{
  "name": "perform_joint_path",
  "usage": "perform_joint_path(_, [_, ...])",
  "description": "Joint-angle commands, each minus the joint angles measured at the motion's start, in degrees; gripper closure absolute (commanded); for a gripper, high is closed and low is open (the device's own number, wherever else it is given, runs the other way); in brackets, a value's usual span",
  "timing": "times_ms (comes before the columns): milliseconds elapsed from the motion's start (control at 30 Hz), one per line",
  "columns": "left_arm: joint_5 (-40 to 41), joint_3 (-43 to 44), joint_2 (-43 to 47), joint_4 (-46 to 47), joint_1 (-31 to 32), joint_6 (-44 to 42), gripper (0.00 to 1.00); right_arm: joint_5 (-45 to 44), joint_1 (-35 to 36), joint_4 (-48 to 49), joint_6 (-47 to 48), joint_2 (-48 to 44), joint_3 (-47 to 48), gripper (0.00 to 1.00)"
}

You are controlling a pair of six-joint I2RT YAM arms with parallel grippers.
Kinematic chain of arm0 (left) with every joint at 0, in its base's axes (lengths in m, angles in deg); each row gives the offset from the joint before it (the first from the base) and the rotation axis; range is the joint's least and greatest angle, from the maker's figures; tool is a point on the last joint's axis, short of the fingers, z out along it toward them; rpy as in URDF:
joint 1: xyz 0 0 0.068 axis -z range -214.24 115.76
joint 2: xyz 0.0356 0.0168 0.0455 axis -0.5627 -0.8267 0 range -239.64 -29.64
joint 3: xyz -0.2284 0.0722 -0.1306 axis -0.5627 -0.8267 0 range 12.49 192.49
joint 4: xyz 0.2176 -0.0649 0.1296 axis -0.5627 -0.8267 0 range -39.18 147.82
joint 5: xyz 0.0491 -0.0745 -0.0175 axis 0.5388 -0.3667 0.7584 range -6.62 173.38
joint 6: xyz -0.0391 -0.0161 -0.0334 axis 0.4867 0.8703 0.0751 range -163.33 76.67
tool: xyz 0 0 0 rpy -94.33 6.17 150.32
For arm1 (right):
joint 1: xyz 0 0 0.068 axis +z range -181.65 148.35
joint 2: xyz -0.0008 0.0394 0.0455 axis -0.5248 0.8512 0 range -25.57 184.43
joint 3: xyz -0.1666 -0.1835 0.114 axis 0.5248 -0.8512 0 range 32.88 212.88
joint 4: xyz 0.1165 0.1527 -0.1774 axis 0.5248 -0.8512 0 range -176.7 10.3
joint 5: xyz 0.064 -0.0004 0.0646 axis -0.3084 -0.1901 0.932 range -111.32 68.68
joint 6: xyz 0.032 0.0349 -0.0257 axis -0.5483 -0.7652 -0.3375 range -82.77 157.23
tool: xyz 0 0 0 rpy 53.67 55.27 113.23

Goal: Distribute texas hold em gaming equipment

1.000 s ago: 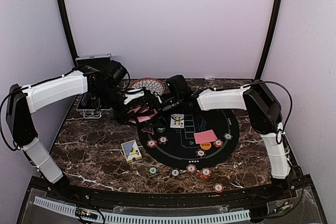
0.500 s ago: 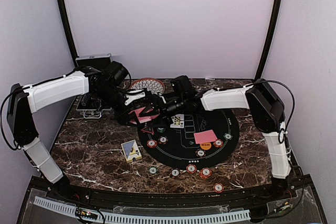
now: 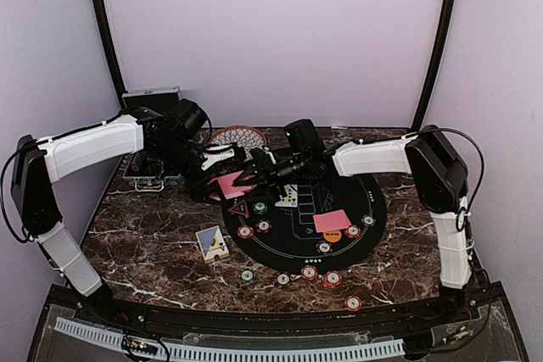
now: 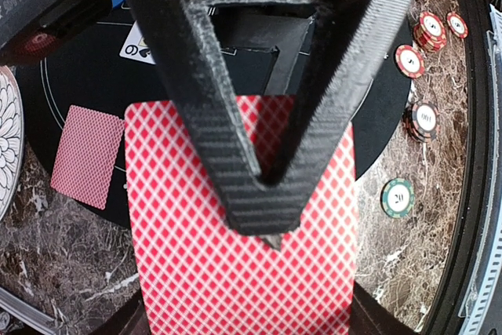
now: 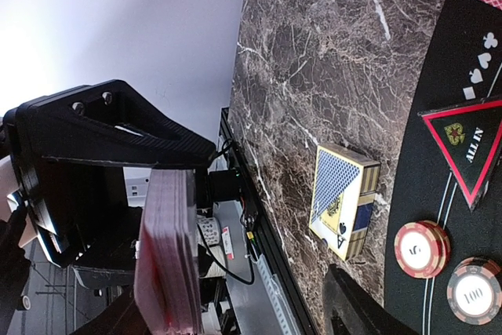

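While left gripper clamps red-backed deck, right gripper gapes around it; deck's bottom edge cropped.

I place everything by the counter, a dark brown marble slab with white veins. Behind its far edge stands a plain back wall, pale lilac and evenly lit, with no hard shadows on it. Side walls of the same pale tone close in on its left and right. Two dark curved poles rise from its far corners, one left, one right. Along its near edge runs a black rail carrying a white slotted strip. On my right wrist feed, a bright white glow spreads over the wall beyond the counter's edge.
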Motion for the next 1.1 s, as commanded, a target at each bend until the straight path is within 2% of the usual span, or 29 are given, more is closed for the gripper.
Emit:
perform_joint_path(0, [-1.5, -0.1, 1.9, 0.8, -0.2, -0.6, 1.0, -2.1, -1.0, -1.3, 0.0, -2.0, -1.4, 0.35])
perform_joint_path(200, [-0.1, -1.0, 1.8, 1.3, -0.3, -0.6, 1.0, -2.0, -1.7, 0.4, -1.3, -4.5, -2.0, 0.49])
perform_joint_path(467, [-0.3, -1.2, 1.7, 1.6, -0.3, -0.6, 1.0, -1.6, -1.9, 2.6, -3.2, -6.9, -4.4, 0.76])
perform_joint_path(533, [-0.3, -1.2, 1.6, 1.6, -0.3, -0.6, 1.0, -1.3, -1.9, 4.2, -4.4, -7.4, -5.1, 0.79])
perform_joint_path(733, [-0.2, -1.4, 1.6, 1.6, -0.3, -0.7, 1.0, -0.2, -1.9, 11.7, -9.6, -8.2, -7.0, 0.79])
perform_joint_path(833, [-0.2, -1.4, 1.6, 1.7, -0.3, -0.6, 1.0, 0.3, -1.9, 16.0, -12.7, -8.0, -8.2, 0.7])
perform_joint_path(900, [-0.3, -1.4, 1.7, 1.7, -0.3, -0.6, 1.0, 0.4, -1.8, 17.8, -14.1, -8.0, -9.0, 0.68])
perform_joint_path(967, [-0.4, -1.4, 1.7, 1.7, -0.3, -0.5, 1.0, 0.2, -1.8, 15.5, -12.5, -8.0, -8.9, 0.66])
perform_joint_path(1067, [-0.6, -1.5, 1.7, 1.5, -0.3, -0.5, 1.0, -1.7, -1.9, 5.6, -5.3, -8.3, -7.0, 0.59])
